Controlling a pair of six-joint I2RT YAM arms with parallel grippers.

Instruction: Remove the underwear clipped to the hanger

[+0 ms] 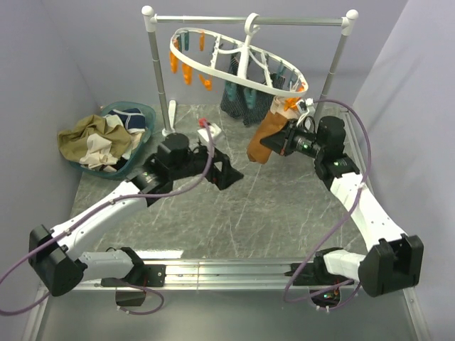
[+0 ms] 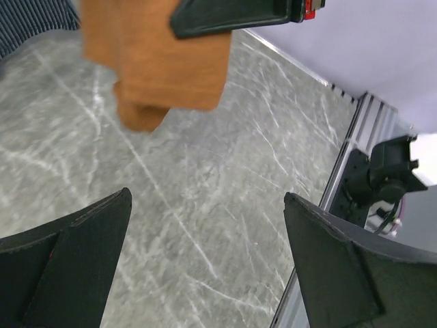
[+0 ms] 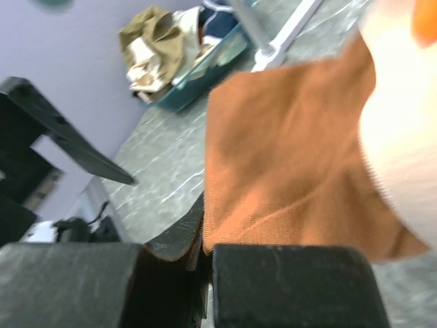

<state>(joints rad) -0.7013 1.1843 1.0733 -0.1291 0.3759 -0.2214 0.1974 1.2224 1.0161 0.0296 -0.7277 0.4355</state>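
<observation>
The white oval hanger [image 1: 213,67] hangs by its hook from a rail, with orange and teal clothespins on its rim. Dark striped underwear [image 1: 238,103] hangs under its middle. Tan-brown underwear [image 1: 264,135] hangs below the hanger's right end, its top at an orange clothespin [image 1: 290,105]; I cannot tell whether it is still clipped. My right gripper [image 1: 274,142] is shut on its lower edge, as the right wrist view shows [image 3: 293,150]. My left gripper [image 1: 231,174] is open and empty above the table, with the brown cloth [image 2: 164,61] ahead of it.
A teal basket [image 1: 144,114] at the back left holds a pile of removed underwear [image 1: 92,138]. The silver-and-white rail stand [image 1: 158,71] stands at the back of the grey marbled table. Purple walls close in on both sides.
</observation>
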